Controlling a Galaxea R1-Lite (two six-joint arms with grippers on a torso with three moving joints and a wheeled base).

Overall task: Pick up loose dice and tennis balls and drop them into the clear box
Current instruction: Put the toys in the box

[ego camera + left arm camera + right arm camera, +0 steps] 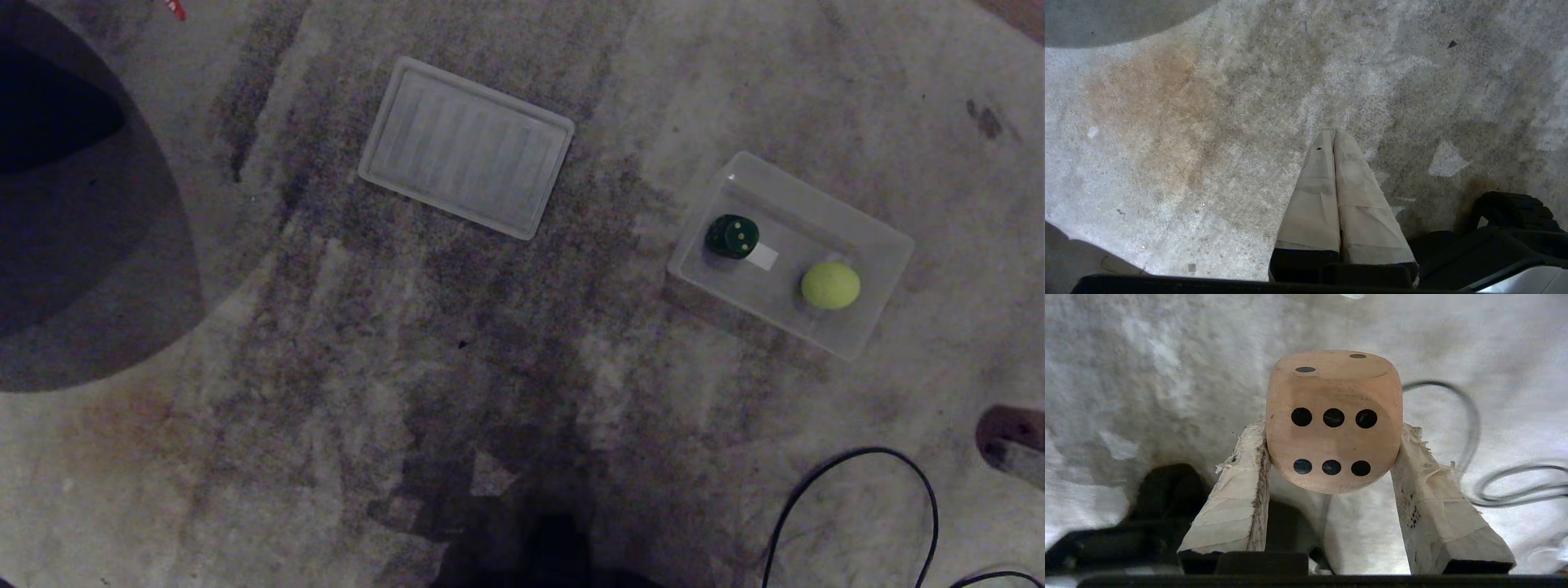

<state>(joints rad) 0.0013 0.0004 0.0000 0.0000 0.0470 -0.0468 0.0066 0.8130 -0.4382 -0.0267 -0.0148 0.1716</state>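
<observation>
- The floor (506, 392) is a pale grey concrete, worn and mottled with darker streaks and patches.
- A rusty brown stain (122, 425) discolours the concrete towards the left of the head view; the left wrist view shows the same kind of stain (1167, 106).
- A flat, ribbed clear panel (467, 147) lies on the concrete.
- A black cable (857, 490) loops across the concrete at the lower right of the head view, and is seen again from the right wrist (1470, 428).
- A large rounded dark shadow (82, 245) covers the left edge.
- A small red scrap (175, 8) lies at the top edge.
- Light is dim and uneven.
</observation>
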